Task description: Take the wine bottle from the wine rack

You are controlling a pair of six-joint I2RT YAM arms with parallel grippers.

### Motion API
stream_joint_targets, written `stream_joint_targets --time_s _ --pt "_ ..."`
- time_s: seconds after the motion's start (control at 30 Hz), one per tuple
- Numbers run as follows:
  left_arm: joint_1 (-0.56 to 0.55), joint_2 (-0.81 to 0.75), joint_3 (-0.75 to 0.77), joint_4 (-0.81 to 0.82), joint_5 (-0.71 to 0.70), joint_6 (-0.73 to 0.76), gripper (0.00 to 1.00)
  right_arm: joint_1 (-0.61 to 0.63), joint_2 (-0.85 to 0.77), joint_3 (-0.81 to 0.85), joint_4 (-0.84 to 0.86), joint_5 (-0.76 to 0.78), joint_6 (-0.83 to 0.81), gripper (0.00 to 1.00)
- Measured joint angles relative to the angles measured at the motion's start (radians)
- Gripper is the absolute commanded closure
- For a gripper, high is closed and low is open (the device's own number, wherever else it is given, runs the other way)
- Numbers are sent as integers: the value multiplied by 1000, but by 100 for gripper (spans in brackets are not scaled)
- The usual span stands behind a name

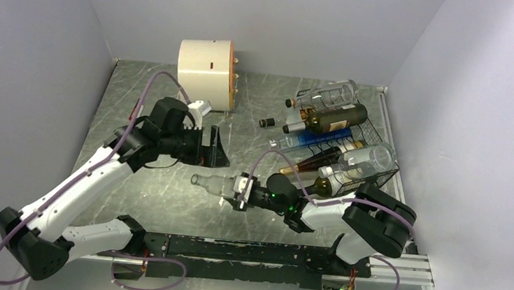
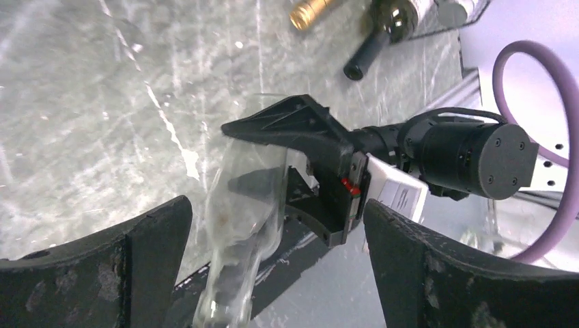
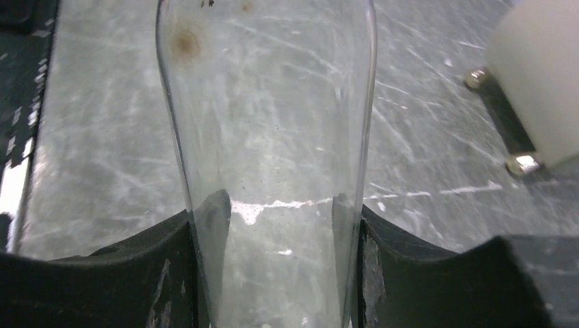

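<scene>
The right tool is clamped on a clear glass wine bottle, one finger on each side of its body. The bottle lies roughly level with its neck pointing left, well left of the wine rack and out of it. Seen from the right wrist, the glass is bare: a few brown spots near the shoulder, and the grey marbled surface showing through. The rack stands at the right of the surface and holds several other bottles, clear and dark, with their necks poking out to the left. One has a pale label and another a blue patch, but the print is too small to read. In the left wrist view a white plate on the right tool carries marks too blurred to read. The left tool is spread wide, near the bottle's neck and not touching it. A cream drum sits at the back.
</scene>
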Motion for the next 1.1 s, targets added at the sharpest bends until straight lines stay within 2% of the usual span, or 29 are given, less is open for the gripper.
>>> stream_joint_targets --time_s 0.13,0.3,0.5,0.57,0.67,0.77,0.8,1.0,1.1 --pt "0 -92 -22 21 -99 -27 3 -27 2 5 56 76 85 100" --pt "0 -180 -107 117 -144 -84 6 -38 2 50 72 175 191 100" --pt "0 -138 -134 204 -183 -90 27 -38 3 132 71 218 274 100" --pt "0 -103 -125 210 -211 -83 30 -38 4 147 64 218 294 100" --pt "-2 -74 -108 224 -241 -67 24 -40 17 154 56 218 317 100" --pt "-1 -68 -86 233 -282 -51 24 -40 19 154 52 219 333 100" --pt "-1 -67 -78 238 -292 -46 27 -40 19 154 53 220 338 100" --pt "-9 -66 -68 271 -334 -37 55 -39 20 154 53 221 365 100" --pt "-22 -67 -68 276 -362 -39 75 -39 26 155 53 220 387 100"
